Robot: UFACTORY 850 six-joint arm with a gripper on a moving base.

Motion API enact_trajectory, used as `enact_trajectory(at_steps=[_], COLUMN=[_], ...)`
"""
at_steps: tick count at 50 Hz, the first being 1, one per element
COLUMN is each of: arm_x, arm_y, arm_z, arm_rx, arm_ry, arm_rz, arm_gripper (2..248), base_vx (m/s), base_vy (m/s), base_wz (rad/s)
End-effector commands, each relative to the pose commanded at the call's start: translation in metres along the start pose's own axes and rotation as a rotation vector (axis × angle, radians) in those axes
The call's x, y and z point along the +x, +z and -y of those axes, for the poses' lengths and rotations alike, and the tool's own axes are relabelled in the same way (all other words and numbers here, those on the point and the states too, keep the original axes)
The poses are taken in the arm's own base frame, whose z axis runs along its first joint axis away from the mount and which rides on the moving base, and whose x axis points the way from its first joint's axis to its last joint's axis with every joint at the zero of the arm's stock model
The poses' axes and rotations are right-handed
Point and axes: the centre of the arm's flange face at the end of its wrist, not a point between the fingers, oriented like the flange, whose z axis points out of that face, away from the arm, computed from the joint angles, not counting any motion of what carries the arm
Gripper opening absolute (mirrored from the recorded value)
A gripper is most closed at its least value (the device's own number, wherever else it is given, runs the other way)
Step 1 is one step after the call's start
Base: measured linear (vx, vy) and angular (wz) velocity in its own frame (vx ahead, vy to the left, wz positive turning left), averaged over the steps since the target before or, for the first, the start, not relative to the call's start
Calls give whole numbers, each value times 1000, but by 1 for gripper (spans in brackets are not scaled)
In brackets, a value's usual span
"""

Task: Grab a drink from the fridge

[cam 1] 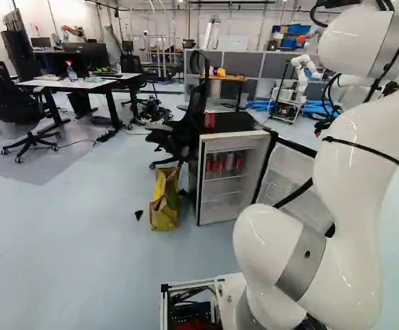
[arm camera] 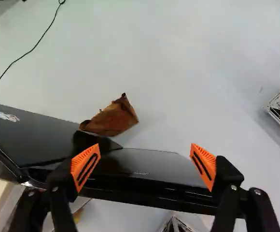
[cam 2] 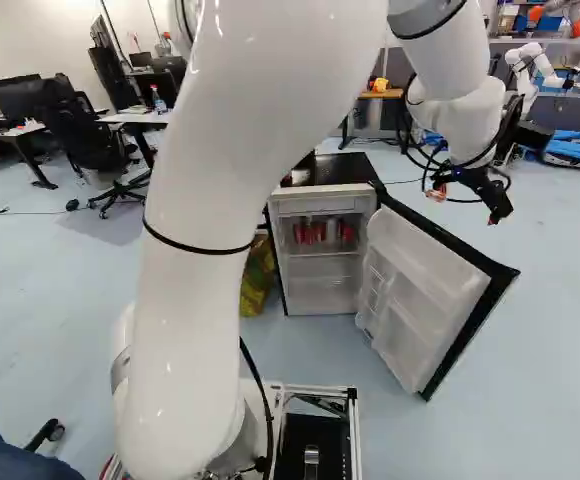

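Pale floor (cam 1: pixel 82 227) stretches across the lab, and out on it the mini fridge (cam 2: pixel 322 194) stands wide open, its door (cam 2: pixel 425 285) swung out towards the right of the right base view. Red drink cans (cam 1: pixel 223 163) wait inside, upright on the upper shelf, with a silver one among them.

Here's the crux: seen in the right base view, those cans lie left of the jaws (arm camera: pixel 145 146) and lower down, with the open door reaching across the space between. The jaws are open, nothing gripped, and they point down while the cans' long axes run vertical. It looks like the arm needs to come round or over that door and level off before going in from the front; cut the corner and it could knock the panel.

Now compare the views! Only the left base view clearly gives another red can (cam 1: pixel 210 119), up on the fridge's black top. The right one lays bare the door's whole inner face. Over to the wrist view: spread orange pads, door edge running beneath, crumpled brown thing (arm camera: pixel 112 117) beyond.
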Motion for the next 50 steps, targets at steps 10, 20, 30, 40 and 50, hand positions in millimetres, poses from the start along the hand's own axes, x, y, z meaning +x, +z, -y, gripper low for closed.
enact_trajectory(at_steps=[10, 20, 30, 40, 50], arm_x=[9, 12, 14, 13, 8], arm_y=[9, 14, 18, 27, 42], arm_z=[-3, -6, -8, -10, -12], arm_rx=[-2, -3, -4, -5, -7], arm_ry=[5, 9, 12, 14, 16], arm_rz=[30, 66, 107, 159, 220], arm_gripper=[247, 247, 247, 247, 247], base_vx=[0, 0, 0, 0, 0], base_vy=[0, 0, 0, 0, 0], base_wz=[0, 0, 0, 0, 0])
